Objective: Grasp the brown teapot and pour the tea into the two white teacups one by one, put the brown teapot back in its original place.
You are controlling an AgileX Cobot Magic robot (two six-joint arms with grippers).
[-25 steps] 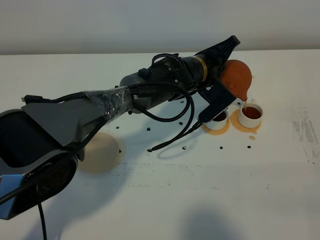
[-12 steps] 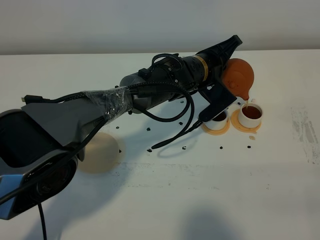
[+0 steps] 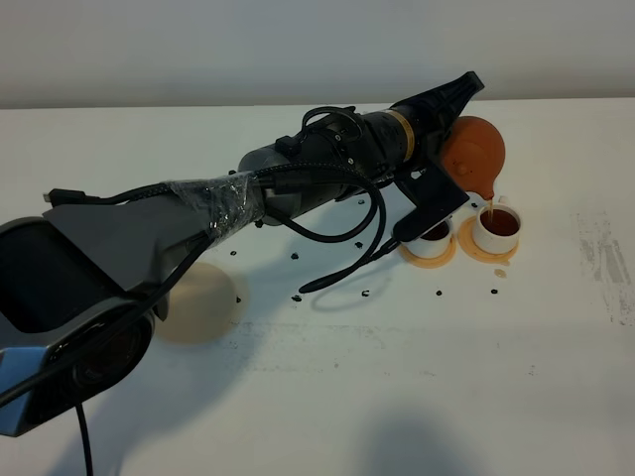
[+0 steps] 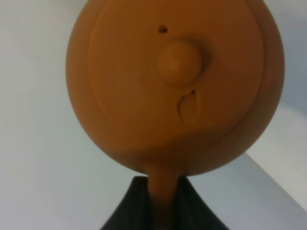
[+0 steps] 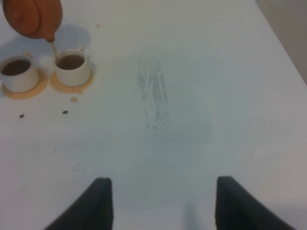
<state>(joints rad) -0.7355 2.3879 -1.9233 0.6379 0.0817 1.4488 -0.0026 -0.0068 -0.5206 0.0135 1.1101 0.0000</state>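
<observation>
Brown clay teapot (image 3: 474, 151) hangs tipped near the desk's far edge, a thin stream of tea (image 3: 489, 209) falling into the right-hand teacup (image 3: 497, 227); its neighbour (image 3: 434, 237) looks already filled, and the beige coaster (image 3: 198, 302) waits bare near the desk's middle. Up close, the left claw (image 4: 163, 201) is clamped on the teapot's handle. From the right wrist, the right claw (image 5: 160, 203) gapes wide, holding nothing. Judged: second pour underway, return left.
</observation>
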